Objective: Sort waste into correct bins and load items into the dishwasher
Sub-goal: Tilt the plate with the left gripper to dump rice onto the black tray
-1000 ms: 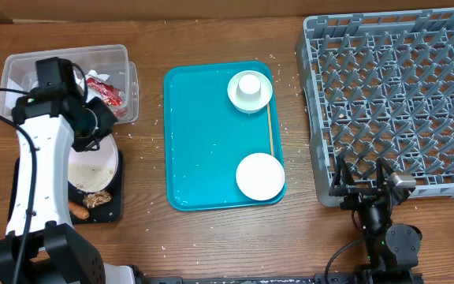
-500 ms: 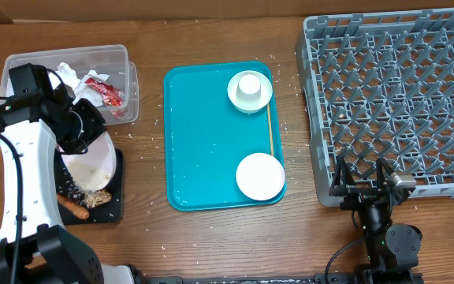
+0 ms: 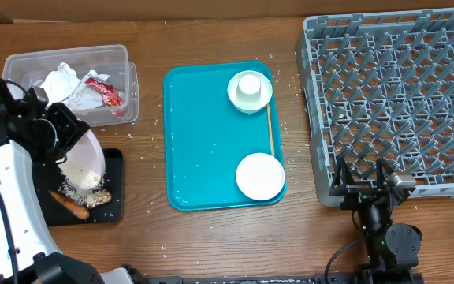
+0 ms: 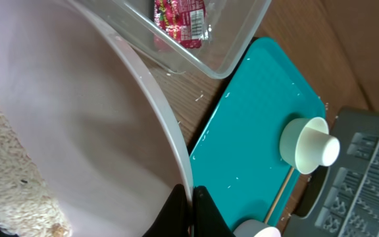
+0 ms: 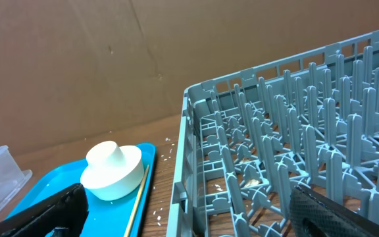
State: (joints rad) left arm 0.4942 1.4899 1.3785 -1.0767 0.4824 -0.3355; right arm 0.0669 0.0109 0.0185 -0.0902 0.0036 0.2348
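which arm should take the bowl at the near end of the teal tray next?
Right. The right gripper is open, free, beside the rack and nearer the bowl; the left gripper is shut on the plate, tilted over the black tray.

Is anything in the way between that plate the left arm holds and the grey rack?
Only the teal tray with its bowls, cup and stick lies between plate and rack; lifted over them, nothing visible blocks.

White left arm (image 3: 2,189) with black joints, all-black right arm (image 3: 386,235), black tool fingers (image 5: 334,210)
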